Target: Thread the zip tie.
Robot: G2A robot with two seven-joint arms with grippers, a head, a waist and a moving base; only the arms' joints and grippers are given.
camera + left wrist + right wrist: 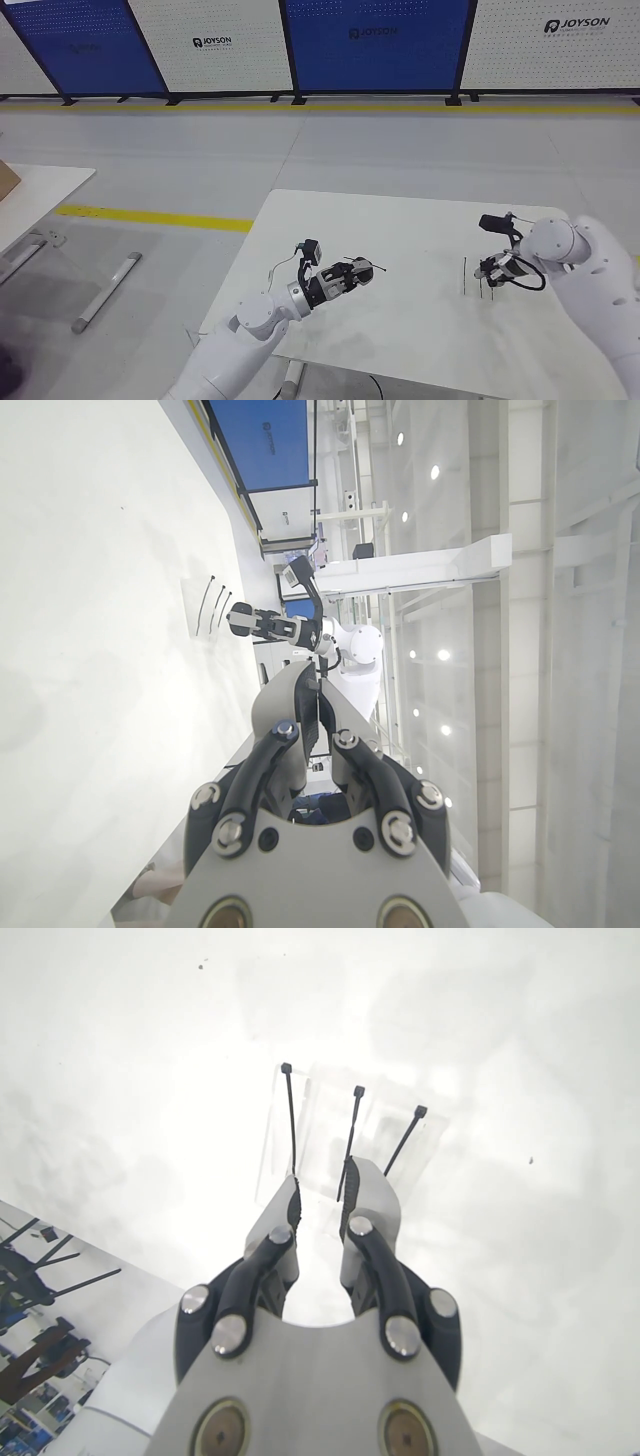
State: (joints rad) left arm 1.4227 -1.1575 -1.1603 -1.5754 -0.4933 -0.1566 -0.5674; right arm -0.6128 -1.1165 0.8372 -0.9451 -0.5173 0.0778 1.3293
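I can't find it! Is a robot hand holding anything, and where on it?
The left gripper pinches a zip tie; which part cannot be told. The right gripper is open, holding nothing.

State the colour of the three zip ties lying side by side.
Black zip ties, best seen in the right wrist view.

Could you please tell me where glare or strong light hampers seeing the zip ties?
Right wrist view: glare off the white table washes out the clear holder, yet its three zip ties stay dark. Left wrist view: ceiling lamps flare. Top view: even light, ties show as thin lines.
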